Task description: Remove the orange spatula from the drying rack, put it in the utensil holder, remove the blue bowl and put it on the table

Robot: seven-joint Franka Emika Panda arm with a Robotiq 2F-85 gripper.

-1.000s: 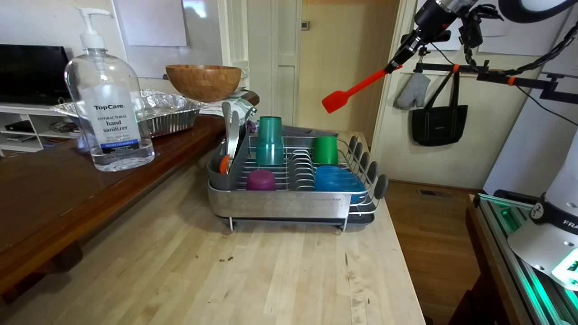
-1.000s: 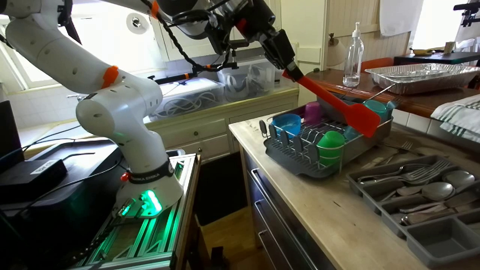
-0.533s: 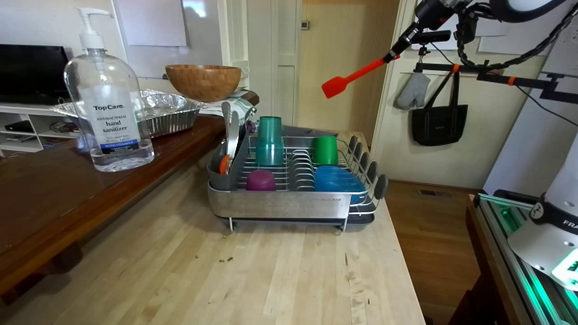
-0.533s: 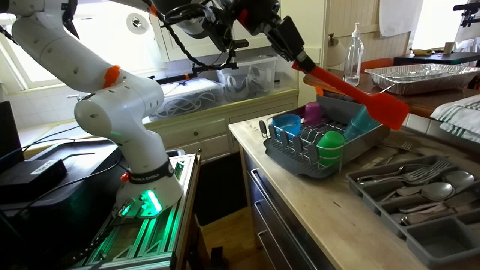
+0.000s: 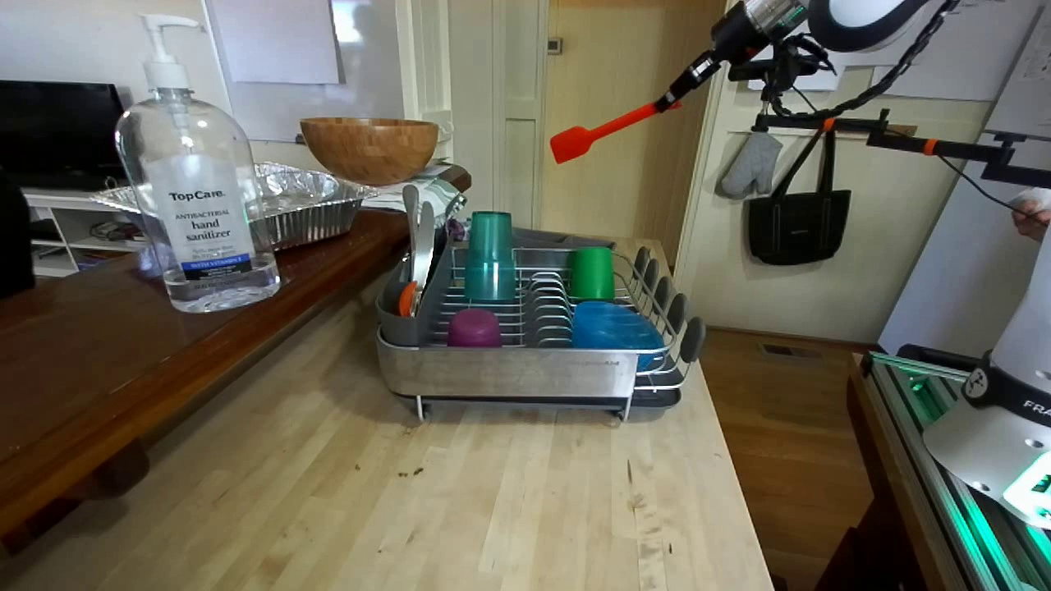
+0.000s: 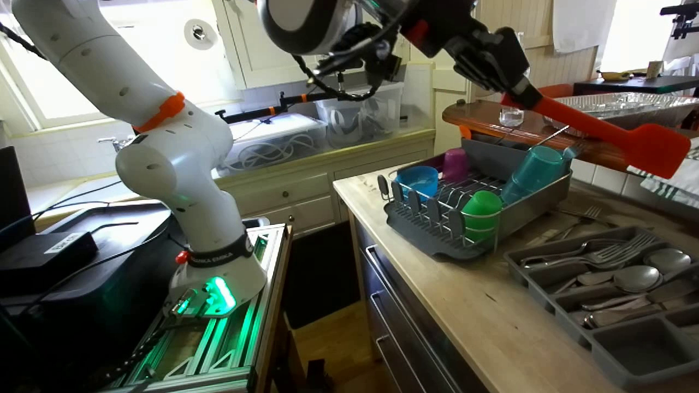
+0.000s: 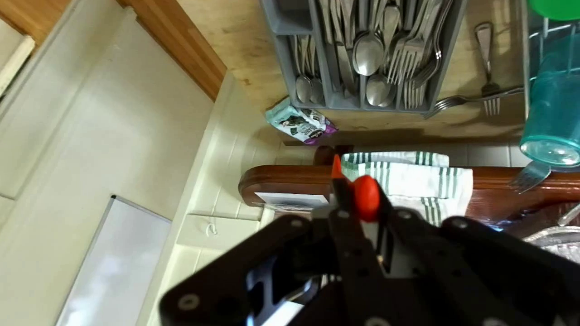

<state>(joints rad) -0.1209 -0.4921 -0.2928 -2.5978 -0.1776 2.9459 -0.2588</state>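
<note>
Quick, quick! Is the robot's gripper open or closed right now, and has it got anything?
Gripper: closed, holding the orange spatula near the end of its handle.

The red-orange spatula (image 6: 600,129) hangs aloft, tilted blade-down; the blue bowl (image 6: 418,180) sits in a corner of the drying rack (image 5: 509,373) near the table (image 5: 525,492) edge.

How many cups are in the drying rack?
3 showing. In an exterior view: purple cup left of the blue bowl, green cup behind the bowl, teal cup left of green. More may be nested inside.
</note>
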